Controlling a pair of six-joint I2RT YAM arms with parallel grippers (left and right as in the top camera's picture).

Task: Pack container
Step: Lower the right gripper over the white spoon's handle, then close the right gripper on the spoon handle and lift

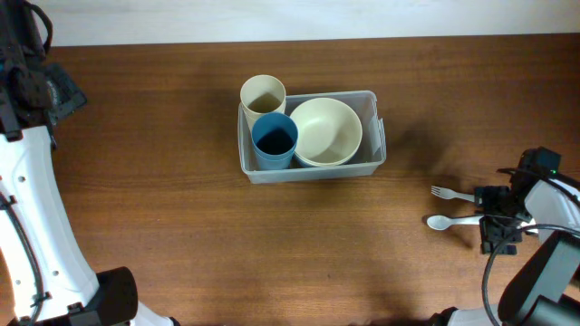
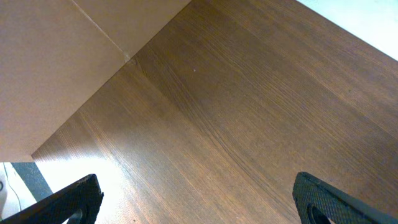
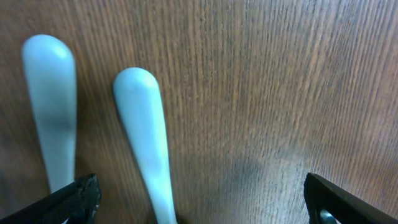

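Note:
The clear plastic container [image 1: 373, 136] stands mid-table. Inside it are a blue cup [image 1: 274, 140] and a cream bowl [image 1: 326, 131]; a cream cup [image 1: 263, 93] sits at its back left corner. A white fork [image 1: 450, 193] and a white spoon [image 1: 442, 222] lie on the table at the right. My right gripper [image 1: 494, 219] is open low over their handle ends. In the right wrist view one white handle [image 3: 146, 137] lies between the fingers [image 3: 202, 202] and the other [image 3: 48, 106] lies just outside the left finger. My left gripper [image 2: 193, 199] is open and empty.
The left arm [image 1: 36, 91] is raised at the far left edge, away from the container. Its wrist view shows bare wooden table [image 2: 236, 124], a large brown panel and a pale wall. The right arm's white body [image 1: 553, 263] fills the front right corner.

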